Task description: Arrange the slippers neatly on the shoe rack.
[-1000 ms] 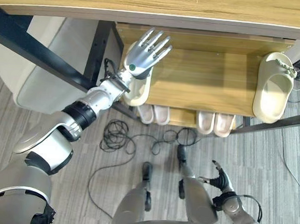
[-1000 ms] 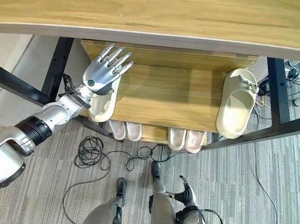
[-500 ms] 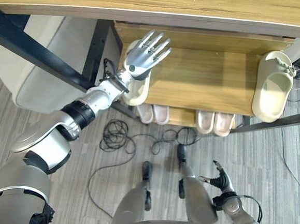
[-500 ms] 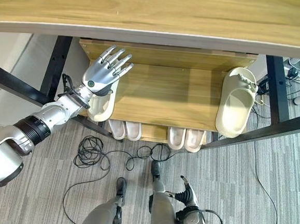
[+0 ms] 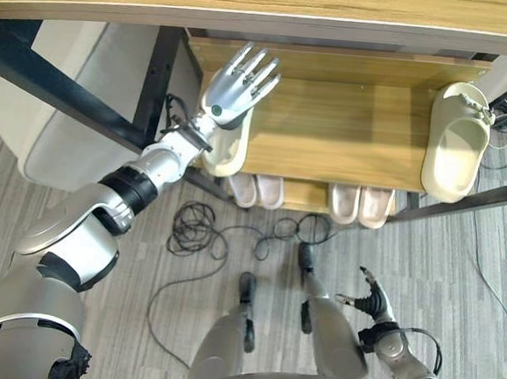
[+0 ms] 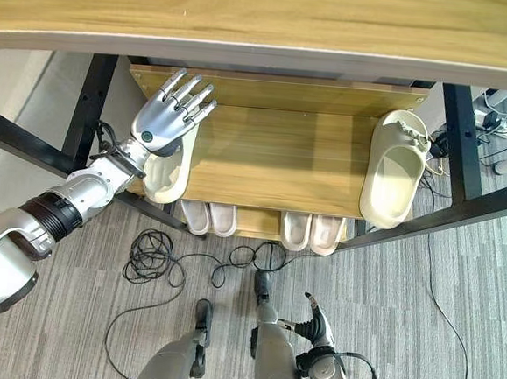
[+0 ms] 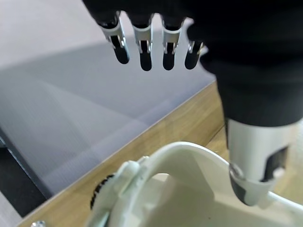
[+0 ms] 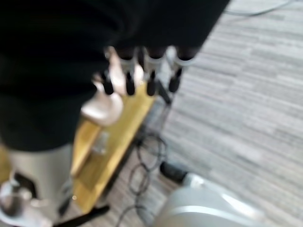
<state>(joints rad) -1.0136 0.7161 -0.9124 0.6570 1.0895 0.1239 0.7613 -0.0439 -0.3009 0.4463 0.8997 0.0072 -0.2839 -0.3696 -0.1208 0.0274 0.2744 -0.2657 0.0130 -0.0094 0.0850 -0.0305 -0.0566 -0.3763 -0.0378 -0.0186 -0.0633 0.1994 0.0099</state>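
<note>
On the left end of the rack's middle shelf (image 5: 337, 135) lies a cream slipper (image 5: 225, 157), partly over the front edge. My left hand (image 5: 235, 87) is above its far half, open with fingers spread. In the left wrist view the straight fingers (image 7: 146, 47) point past the slipper (image 7: 180, 189) and the thumb (image 7: 251, 165) hangs close by its strap. A matching cream slipper (image 5: 455, 144) lies at the shelf's right end. My right hand (image 5: 369, 300) hangs low over the floor, open, its fingers (image 8: 142, 71) straight.
Two pairs of pale slippers (image 5: 258, 190) (image 5: 362, 205) sit on the lower shelf. The rack's wide wooden top board (image 5: 251, 0) overhangs the shelves, and black frame bars (image 5: 76, 97) cross at the left. A pale grey cushion (image 5: 74, 131) stands left of the rack. Cables lie on the carpet.
The whole picture has shifted slightly, so the camera moved. My left hand stays open over the left slipper, and both cream slippers keep their places.
</note>
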